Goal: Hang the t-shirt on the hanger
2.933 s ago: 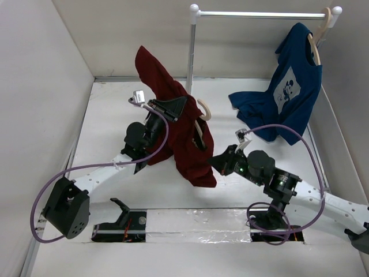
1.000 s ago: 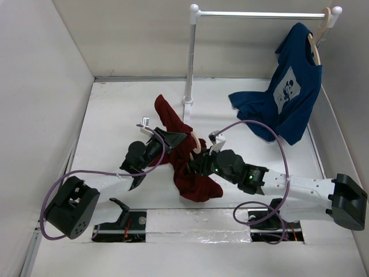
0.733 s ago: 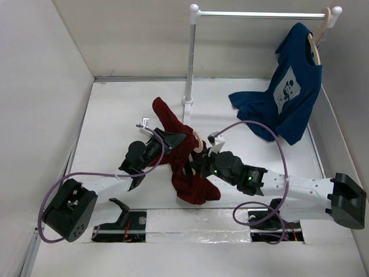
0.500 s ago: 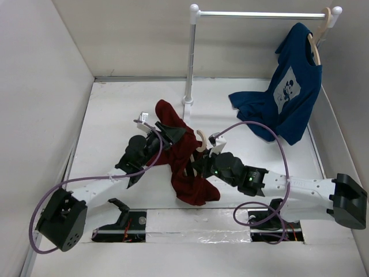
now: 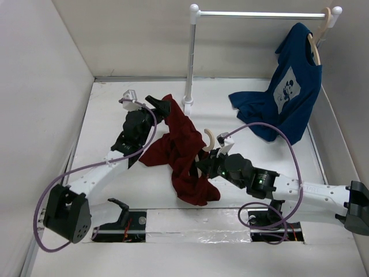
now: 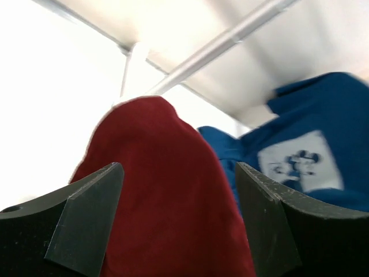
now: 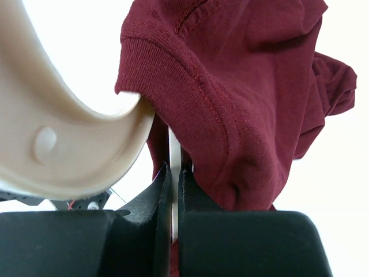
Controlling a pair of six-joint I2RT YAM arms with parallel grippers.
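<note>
Top view: two arms, two shirts, two hangers, one rail. Maroon t-shirt at centre of table, upper end lifted by left gripper. Hanger hook sticks out just beside right gripper. Blue shirt on second hanger, upper right. Bare table along left edge.

Left wrist: fingers apart, thick t-shirt fold held between. Cartoon print, no readable writing.

Right wrist: fingers narrow, clamped on pale hanger strip; collar against hook.

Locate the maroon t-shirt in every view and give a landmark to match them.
Top external: maroon t-shirt at centre, beside the hanger's hook.
Left wrist: lower centre, navy shirt behind.
Right wrist: upper right, beside the hook.
Landmarks: hook links top and right wrist; navy shirt links top and left wrist.
</note>
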